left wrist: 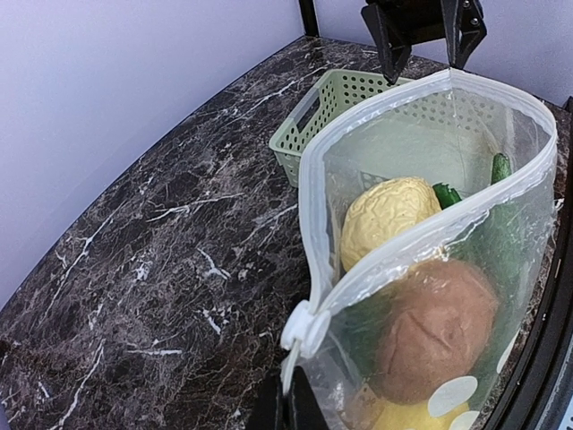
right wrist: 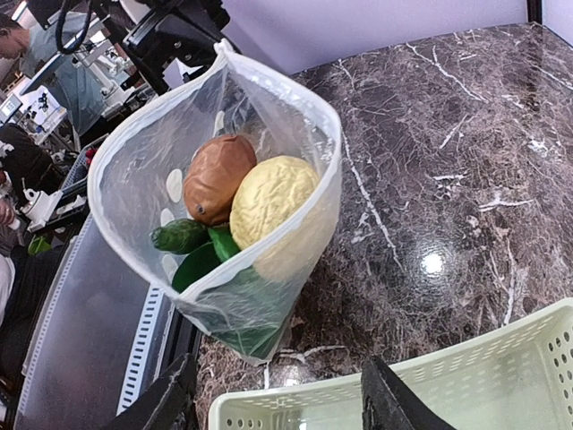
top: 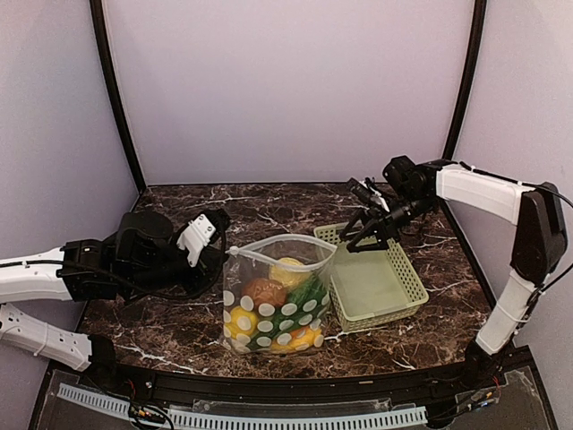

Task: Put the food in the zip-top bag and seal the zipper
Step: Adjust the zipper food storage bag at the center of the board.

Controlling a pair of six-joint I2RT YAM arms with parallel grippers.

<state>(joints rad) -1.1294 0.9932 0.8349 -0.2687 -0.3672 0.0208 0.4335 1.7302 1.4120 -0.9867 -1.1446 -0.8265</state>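
While the left gripper point(left wrist: 291, 405) pinches one corner of its mouth, the zip-top bag point(top: 269, 313) stands open beside the basket point(top: 374, 288), food point(left wrist: 436, 327) inside; the right gripper point(right wrist: 279, 387) hangs partly open nearby.

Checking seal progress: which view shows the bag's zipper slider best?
Left wrist: the white slider sits close up at the near end of the open zipper. Top external and right wrist show that corner, slider too small to make out.
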